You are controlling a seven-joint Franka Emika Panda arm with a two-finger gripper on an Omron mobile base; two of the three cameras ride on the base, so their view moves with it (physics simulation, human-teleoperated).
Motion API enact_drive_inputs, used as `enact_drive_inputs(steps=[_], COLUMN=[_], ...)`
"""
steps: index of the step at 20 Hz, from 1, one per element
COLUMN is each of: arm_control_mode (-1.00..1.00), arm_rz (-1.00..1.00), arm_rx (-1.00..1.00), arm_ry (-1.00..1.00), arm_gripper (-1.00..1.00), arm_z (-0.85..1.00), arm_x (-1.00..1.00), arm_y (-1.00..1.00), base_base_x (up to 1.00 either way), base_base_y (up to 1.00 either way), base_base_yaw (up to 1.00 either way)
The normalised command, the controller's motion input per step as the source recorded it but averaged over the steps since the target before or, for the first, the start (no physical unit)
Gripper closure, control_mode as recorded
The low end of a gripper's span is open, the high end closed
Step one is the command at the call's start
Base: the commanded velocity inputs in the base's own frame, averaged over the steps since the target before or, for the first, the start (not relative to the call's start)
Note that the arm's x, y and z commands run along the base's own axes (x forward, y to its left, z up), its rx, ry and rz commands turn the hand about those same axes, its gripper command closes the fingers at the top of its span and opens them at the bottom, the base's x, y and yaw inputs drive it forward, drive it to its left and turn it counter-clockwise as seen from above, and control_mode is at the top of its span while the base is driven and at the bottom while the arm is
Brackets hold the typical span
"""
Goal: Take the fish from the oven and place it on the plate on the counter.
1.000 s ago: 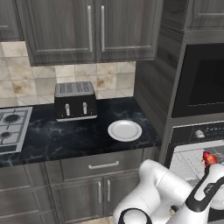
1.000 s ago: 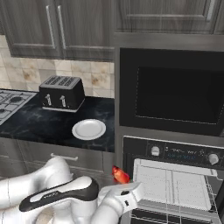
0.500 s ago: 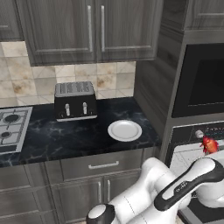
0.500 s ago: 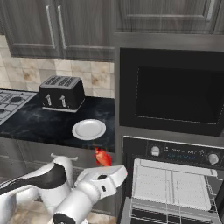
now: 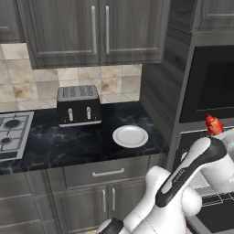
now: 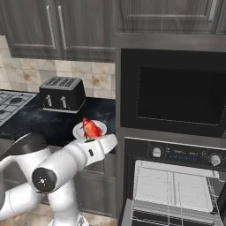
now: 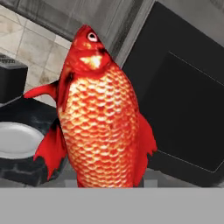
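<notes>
Hand point(image 6: 92, 134) seemingly clamped on fish point(image 7: 98, 113) — upright, short of plate point(image 5: 130, 136).

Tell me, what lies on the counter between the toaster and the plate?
Nothing: in the left base view, bare black counter separates the toaster from the plate.

Count from my position: one fish point(image 7: 100, 118), one plate point(image 5: 130, 136), one toaster point(image 5: 78, 105), one oven point(image 6: 176, 185), one hob point(image 5: 11, 132), one counter point(image 5: 68, 141).
</notes>
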Motion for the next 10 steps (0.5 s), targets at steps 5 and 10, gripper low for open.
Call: enact_drive_inputs(steps=[5,10], arm_control_mode=[-1.0,-1.0], arm_rz=[0.0,0.0], arm_rx=[-0.03,-0.03], arm_ry=[0.34,0.25], arm_gripper=[1.0,1.0], arm_z=[0.48,-0.4], arm_x=[0.81,1.0], arm_y=[0.56,0.62], base_base_x=[0.0,0.0], base_base_y=[0.0,0.0], base_base_yaw=[0.0,0.0])
